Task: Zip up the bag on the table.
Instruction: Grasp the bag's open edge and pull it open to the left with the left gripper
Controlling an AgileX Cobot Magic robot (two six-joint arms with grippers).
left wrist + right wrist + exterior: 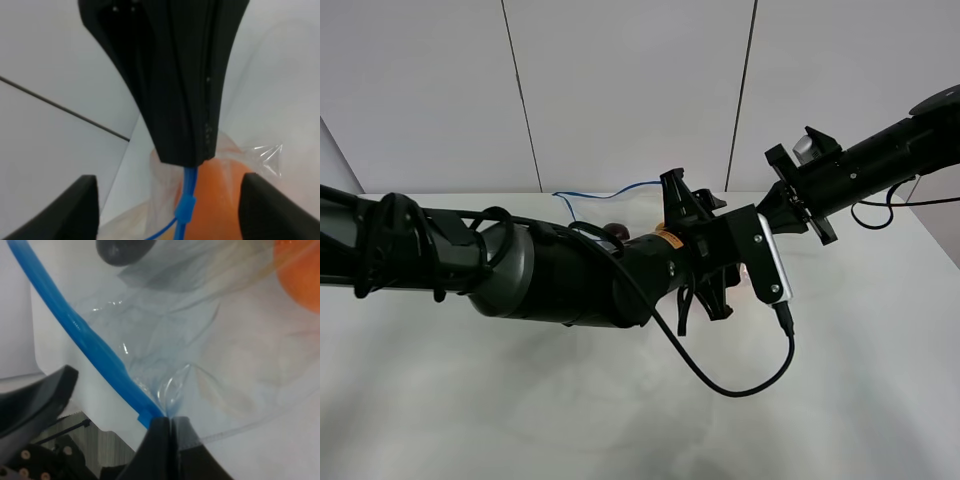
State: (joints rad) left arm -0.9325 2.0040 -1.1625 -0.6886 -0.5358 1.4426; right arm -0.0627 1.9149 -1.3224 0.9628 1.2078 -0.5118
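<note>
The clear bag (200,340) lies on the white table (520,400), mostly hidden behind my left arm in the high view. Its blue zipper strip (605,192) loops up behind that arm. My left gripper (185,157) is closing on the zipper strip (189,182), near the blue slider (184,207), with the orange (220,200) behind it. My right gripper (167,425) is shut on the bag's corner at the end of the zipper strip (90,337). The orange (300,275) and the dark eggplant (122,250) show through the plastic. The pear is hidden.
My left arm (550,270) stretches across the table's middle, and my right arm (870,155) comes in from the far right. A black cable (740,385) hangs in a loop from the left wrist. A white panelled wall (620,80) stands behind the table.
</note>
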